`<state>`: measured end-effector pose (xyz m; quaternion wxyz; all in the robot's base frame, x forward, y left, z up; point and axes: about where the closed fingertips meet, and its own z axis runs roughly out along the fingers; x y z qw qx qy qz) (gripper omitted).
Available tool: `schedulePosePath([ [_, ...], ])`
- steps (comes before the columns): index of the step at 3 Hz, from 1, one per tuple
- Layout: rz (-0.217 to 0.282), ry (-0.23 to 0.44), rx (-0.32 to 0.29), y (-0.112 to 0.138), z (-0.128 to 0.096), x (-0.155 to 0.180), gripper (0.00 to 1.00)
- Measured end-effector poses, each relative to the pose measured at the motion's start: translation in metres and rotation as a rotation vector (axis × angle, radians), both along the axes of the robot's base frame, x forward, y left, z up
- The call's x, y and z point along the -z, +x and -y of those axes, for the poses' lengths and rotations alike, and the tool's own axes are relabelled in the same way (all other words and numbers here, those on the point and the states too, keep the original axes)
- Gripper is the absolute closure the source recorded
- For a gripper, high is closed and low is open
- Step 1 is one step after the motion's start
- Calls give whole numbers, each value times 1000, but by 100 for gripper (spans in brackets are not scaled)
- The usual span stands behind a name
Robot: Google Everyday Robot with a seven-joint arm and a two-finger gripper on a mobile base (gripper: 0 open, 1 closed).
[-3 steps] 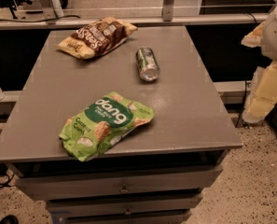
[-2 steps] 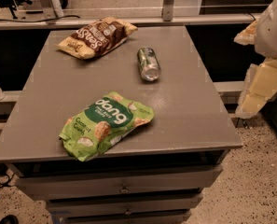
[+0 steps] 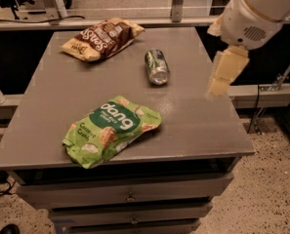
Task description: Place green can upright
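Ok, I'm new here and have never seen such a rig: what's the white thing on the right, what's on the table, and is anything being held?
This is a single camera view looking down on a grey table with drawers below. Where the camera is mounted is not on record. The white shape at the upper right is the robot's one arm. The cream-coloured piece hanging from it is its gripper, which hovers above the table's right side, apart from everything, and nothing shows in its grip. Three things lie on the table: a brown snack bag at the back, a green "dang" snack bag near the front, and the green can, on its side between them. The job is to stand that can upright, which is not yet done.
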<state>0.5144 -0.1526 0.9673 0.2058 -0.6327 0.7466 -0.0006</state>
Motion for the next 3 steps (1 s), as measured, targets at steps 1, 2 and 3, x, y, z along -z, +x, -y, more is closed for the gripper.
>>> schedulePosePath([
  [1,1,15,84,37,-16,5,0],
  [2,-5,35,245,74,-17,12,0],
  [3,-28,66,337,76,-18,13,0],
])
